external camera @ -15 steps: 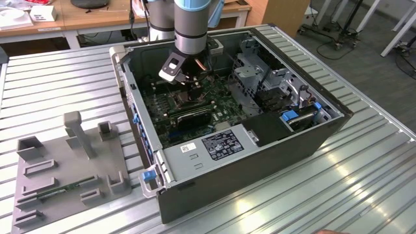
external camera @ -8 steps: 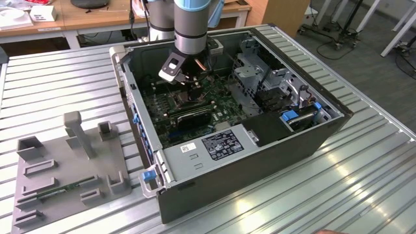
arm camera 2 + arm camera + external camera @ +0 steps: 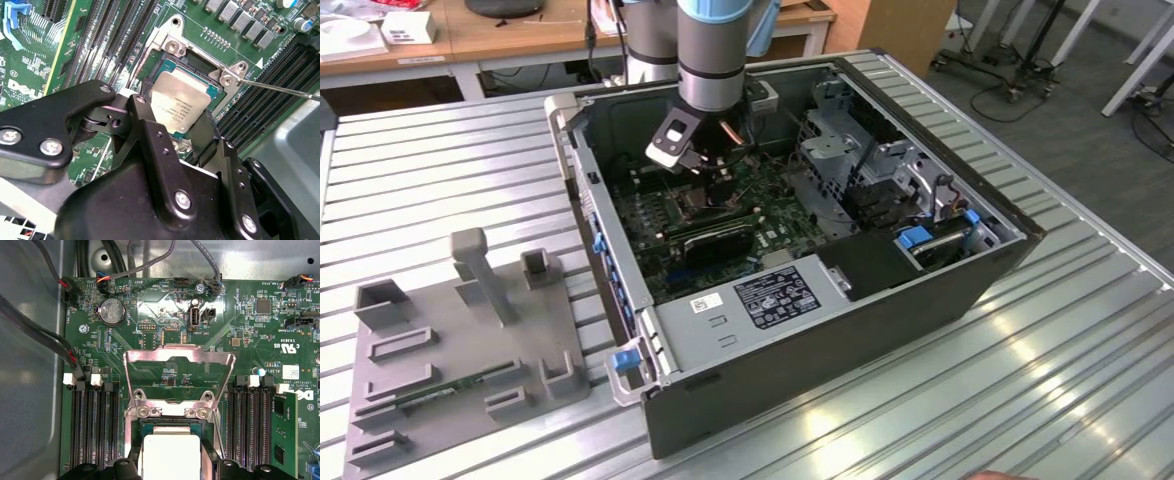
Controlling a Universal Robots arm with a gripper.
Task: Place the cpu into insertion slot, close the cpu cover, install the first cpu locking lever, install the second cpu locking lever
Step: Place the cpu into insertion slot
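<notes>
Chip: small square pale-silver cpu [image 3: 182, 95], green-edged, at silvery-rimmed insertion slot [image 3: 172, 47].
Grip: black gripper [image 3: 176, 114] clamps its sides.
Hidden: cpu's near edge.

The arm [image 3: 714, 50] is a smooth grey cylinder capped by a light-blue band, and below it sits a white-and-black wrist block [image 3: 670, 138]. In the second wrist view the end effector [image 3: 177, 112] is matte black throughout — broad moulded plates with rounded edges, fastened by shiny round-head screws [image 3: 183, 200]. Its two slim fingers [image 3: 150, 130] are dotted with small pinholes.
</notes>
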